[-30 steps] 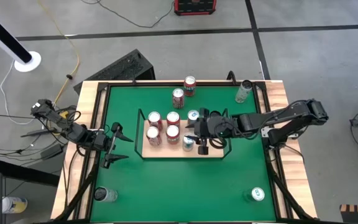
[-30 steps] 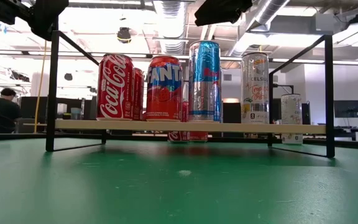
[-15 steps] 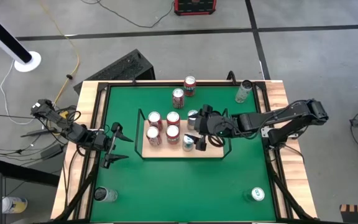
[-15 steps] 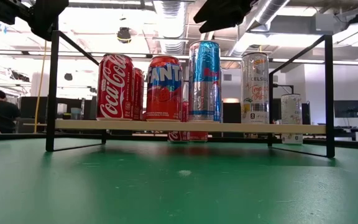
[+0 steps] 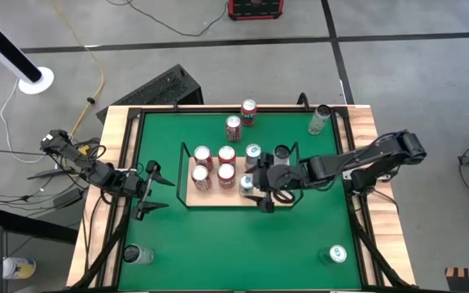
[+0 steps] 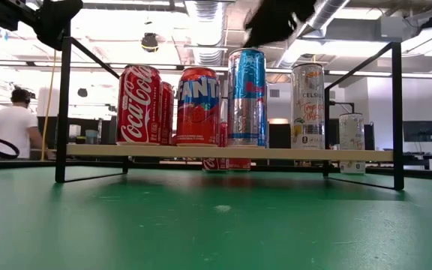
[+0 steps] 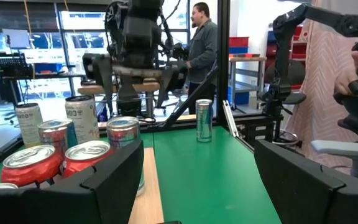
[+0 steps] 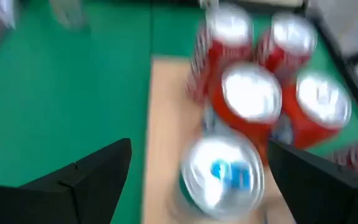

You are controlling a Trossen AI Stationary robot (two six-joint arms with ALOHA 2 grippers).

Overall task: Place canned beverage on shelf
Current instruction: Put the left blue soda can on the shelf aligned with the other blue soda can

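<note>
My right gripper [image 5: 260, 192] above shelf [image 5: 279, 201], fingers spread wide, gripping nothing. Blue-topped can [image 8: 222, 172] upright on shelf directly beneath, beside red cans [image 5: 213, 166]. My left gripper [image 5: 155, 189] parked at table's left edge, fingers apart.

A person [image 6: 13, 124] stands far back (perhaps at a desk); another person [image 7: 202, 46] is beyond the table.

High view straight down; low view level; both share shelf [image 5: 238, 199]; right wrist seemingly overhead.
</note>
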